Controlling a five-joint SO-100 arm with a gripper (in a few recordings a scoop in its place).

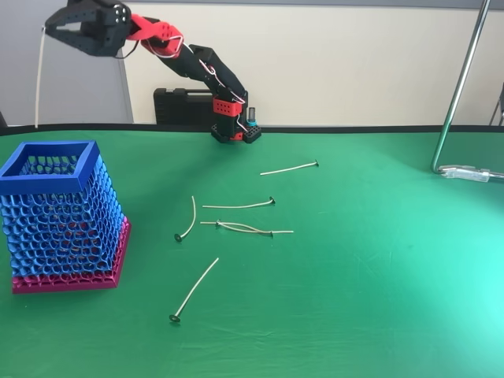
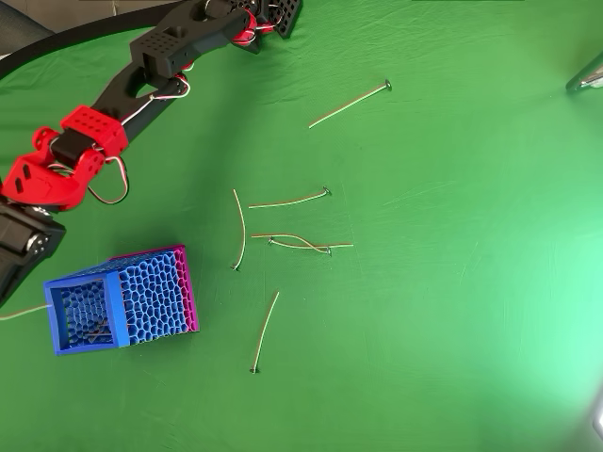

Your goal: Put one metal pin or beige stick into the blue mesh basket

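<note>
Nearest the fixed view's lens, at about 7 o'clock on the green desk (image 1: 378, 299), lies one long pale pin (image 1: 194, 290), dark head toward the viewer, tip aimed toward 1 o'clock; overhead it sits right of the basket, apart from it. At 9 o'clock stands the blue mesh basket (image 1: 59, 216), upright, honeycomb walls widening down to a magenta base, solid blue rim open at top; overhead (image 2: 113, 306) some thin pale pieces show faintly inside, count not clear. Centre of desk: a short, strongly curved pin (image 1: 190, 219); just right of it two crossed pins (image 1: 246, 228), touching each other; just beyond them a single near-straight pin (image 1: 239, 205) with its head at 3 o'clock. Farther, toward 1 o'clock, another single pin (image 1: 289, 168), well apart from the rest. At the far edge, 12 o'clock, the arm's black-and-red base (image 1: 234, 122); the arm reaches up and left to 10 o'clock. Tool (image 1: 52, 29), raised high above the basket, is pinched on the upper end of a held pin (image 1: 38, 83), which hangs nearly straight down, its lower end above and behind the basket's left rim. Far right, 2 o'clock: a metal stand (image 1: 461, 94).
</note>
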